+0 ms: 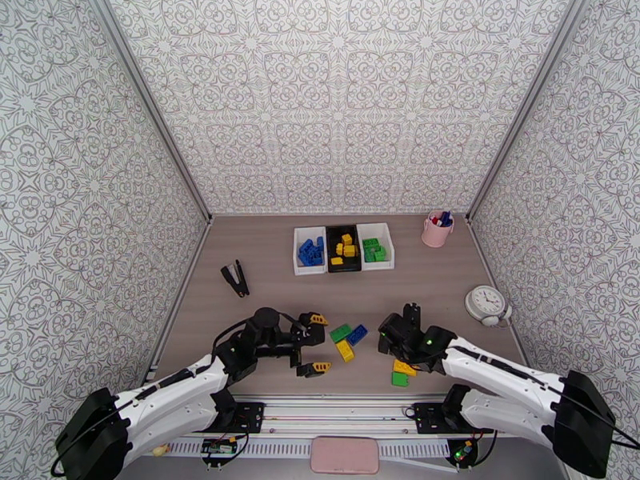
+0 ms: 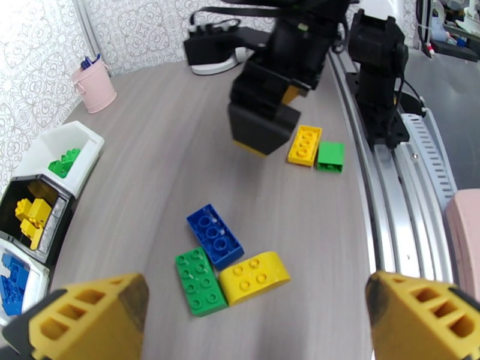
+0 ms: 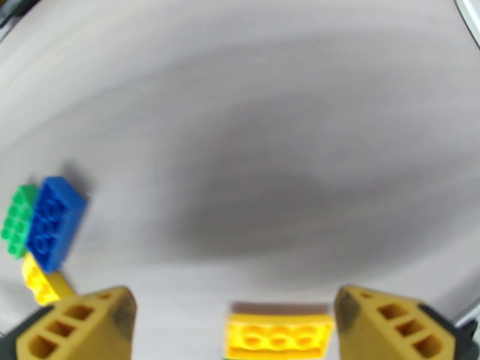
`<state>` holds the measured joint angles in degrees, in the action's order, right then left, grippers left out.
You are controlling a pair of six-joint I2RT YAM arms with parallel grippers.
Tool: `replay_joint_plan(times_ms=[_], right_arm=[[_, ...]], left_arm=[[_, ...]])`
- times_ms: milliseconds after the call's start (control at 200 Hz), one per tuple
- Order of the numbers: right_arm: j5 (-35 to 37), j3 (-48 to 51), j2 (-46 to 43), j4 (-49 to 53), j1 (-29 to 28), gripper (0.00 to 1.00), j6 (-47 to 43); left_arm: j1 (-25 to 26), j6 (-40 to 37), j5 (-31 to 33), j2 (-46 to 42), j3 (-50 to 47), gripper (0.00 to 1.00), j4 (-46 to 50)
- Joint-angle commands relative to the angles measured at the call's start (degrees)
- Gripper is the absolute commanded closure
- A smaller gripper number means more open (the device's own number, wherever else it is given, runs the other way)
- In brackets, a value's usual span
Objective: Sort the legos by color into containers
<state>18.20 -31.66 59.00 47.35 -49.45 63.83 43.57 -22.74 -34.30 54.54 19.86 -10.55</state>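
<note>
at the far left of the table we see a black stapler. in front of it, the left tool points toward the middle. its two yellow fingers are spread wide and nothing is between them.

just to the right of that tool, three loose legos sit in a bunch: a green brick, a blue brick and a yellow brick. in the left wrist view we see that all three touch one another, the green and yellow ones studs up, the blue one upside down.

at the back of the table, three bins stand side by side in a row. the left white bin holds blue legos. the black bin in the middle holds yellow legos. the right white bin holds green legos.

further right, near the front, the right tool points down at the table. its fingers are spread too, and they pinch nothing. a second yellow brick lies flat on the table in the gap between them, and touches neither finger. a small green brick sits right next to it, touching it. the right wrist view is blurry, so we cannot tell more there.

at the far right stand a pink cup with pens in it and a white clock.
</note>
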Motion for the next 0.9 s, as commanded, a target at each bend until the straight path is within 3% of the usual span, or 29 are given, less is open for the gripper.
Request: replay_joint_plan(times_ms=[0, 140, 365, 635, 895], right_arm=[[-2.45, 1.83, -1.78, 4.74, -0.29, 0.07, 4.86], [-3.52, 0.82, 0.77, 6.37, -0.29, 0.03, 5.62], [-6.76, 0.55, 6.58, 0.84, -0.33, 0.03, 3.26], [-9.34, 2.48, 9.54, -5.1, -0.33, 0.13, 2.45], [-9.19, 2.26, 10.61, -4.29, -0.38, 0.29, 1.43]], left_arm=[[-0.59, -0.44, -1.02, -0.05, 0.53, 0.0, 0.0], [-0.87, -0.33, -1.13, 0.04, 0.53, 0.0, -0.18], [-1.17, -0.28, -1.25, -0.13, 0.49, 0.0, -0.13], [-1.24, -0.12, -1.13, -0.35, 0.53, 0.0, -0.05], [-1.93, 3.82, -1.35, 0.55, 0.62, 0.0, -1.85]])
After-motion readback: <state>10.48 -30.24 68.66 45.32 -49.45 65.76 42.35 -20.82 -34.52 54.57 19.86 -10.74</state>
